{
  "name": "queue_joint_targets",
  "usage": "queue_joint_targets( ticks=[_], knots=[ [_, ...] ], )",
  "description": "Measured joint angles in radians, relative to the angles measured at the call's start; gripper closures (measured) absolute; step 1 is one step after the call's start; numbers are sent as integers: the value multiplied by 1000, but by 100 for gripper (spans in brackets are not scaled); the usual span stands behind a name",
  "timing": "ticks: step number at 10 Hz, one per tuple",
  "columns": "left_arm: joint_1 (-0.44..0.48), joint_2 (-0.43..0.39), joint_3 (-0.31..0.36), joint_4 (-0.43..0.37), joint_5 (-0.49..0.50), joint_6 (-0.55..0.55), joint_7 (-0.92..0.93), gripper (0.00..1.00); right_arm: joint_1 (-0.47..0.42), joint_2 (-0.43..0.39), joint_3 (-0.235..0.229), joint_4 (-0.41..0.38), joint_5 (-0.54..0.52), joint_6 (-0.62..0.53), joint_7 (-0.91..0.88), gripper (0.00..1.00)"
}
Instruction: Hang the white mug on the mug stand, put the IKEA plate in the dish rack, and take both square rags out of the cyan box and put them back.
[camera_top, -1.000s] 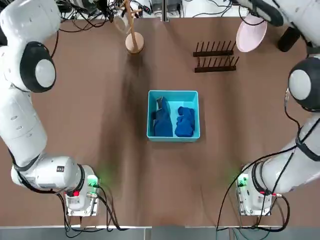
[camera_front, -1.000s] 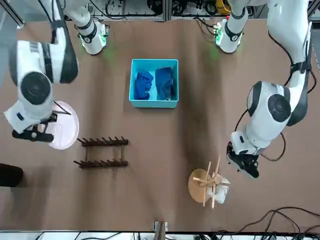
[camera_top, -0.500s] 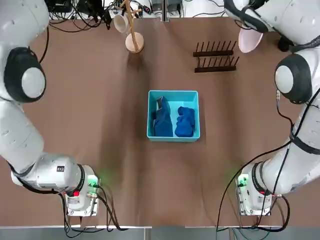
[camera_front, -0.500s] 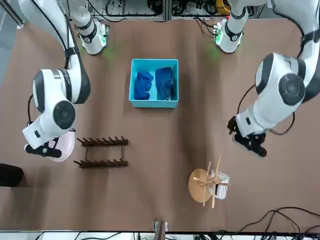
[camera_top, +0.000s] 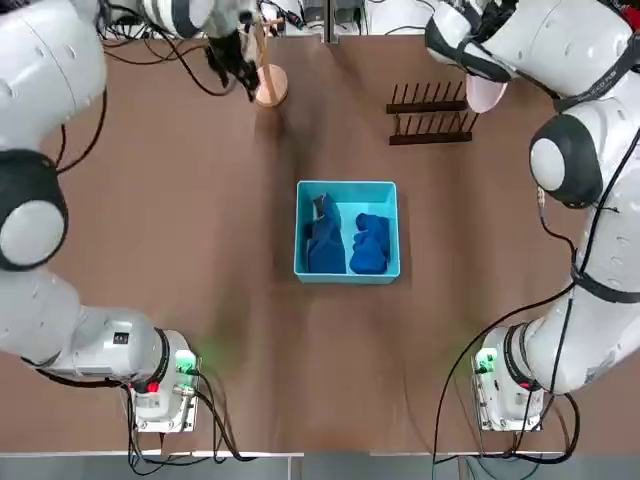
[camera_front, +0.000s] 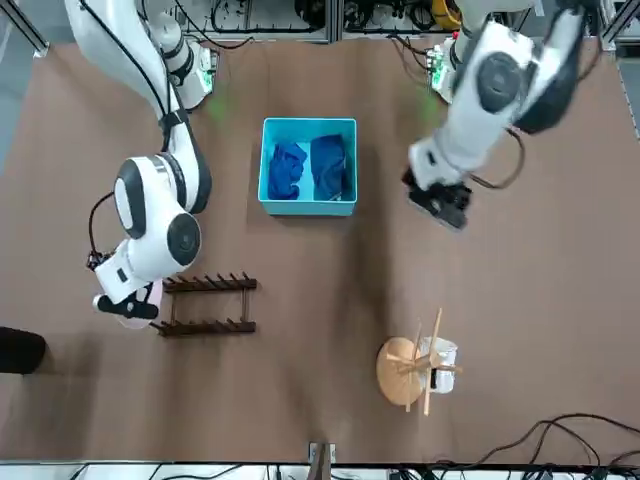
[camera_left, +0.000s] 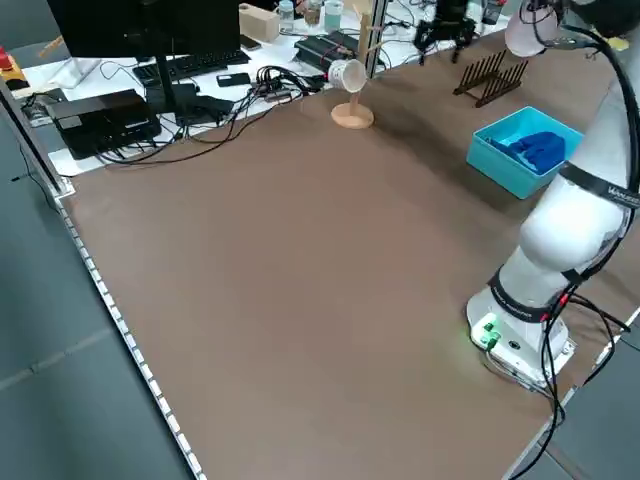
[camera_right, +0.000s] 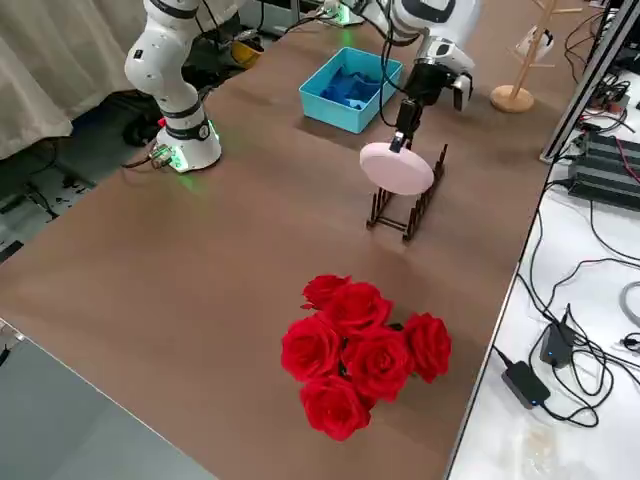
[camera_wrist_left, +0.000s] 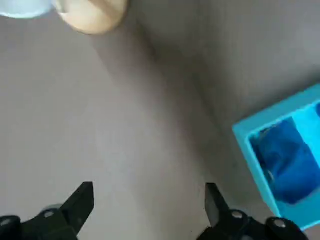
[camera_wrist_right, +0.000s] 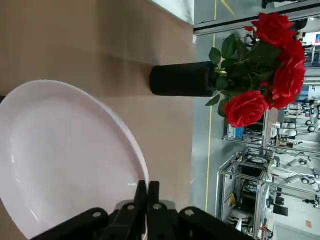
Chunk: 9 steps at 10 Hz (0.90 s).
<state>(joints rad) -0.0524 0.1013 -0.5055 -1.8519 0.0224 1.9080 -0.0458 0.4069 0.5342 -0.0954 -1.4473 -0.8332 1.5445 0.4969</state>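
Your right gripper (camera_wrist_right: 142, 192) is clamped on the IKEA plate (camera_wrist_right: 65, 155) rim beside the dish rack (camera_right: 408, 205). Your left gripper (camera_wrist_left: 147, 195) hangs wide open, empty, above the table.

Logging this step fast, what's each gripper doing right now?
Left gripper: open, empty, above the table between the stand and the box.
Right gripper: shut on the plate, beside the rack.

A wide brown table (camera_left: 260, 240) is seen with red roses (camera_right: 362, 352) in a black vase (camera_wrist_right: 181, 78) on it, black cables (camera_left: 215, 95) are piled along one edge, and a grey floor (camera_left: 60, 380) lies beside it.
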Motion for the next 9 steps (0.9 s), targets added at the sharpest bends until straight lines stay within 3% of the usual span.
queue_joint_targets(
  ticks=[2,4,6,9],
  knots=[
    [-3,22,-113,-60,-3,79,-96,1,2,17,0,0,-14,0,13,97],
    [-26,99,-211,-96,-2,198,-227,1,4,36,0,0,-18,0,34,97],
    [-110,206,-224,-100,45,294,-357,1,13,53,0,0,-18,-5,60,97],
    [-220,375,-217,-94,219,366,-631,0,32,74,-1,0,-19,-16,84,97]
  ],
)
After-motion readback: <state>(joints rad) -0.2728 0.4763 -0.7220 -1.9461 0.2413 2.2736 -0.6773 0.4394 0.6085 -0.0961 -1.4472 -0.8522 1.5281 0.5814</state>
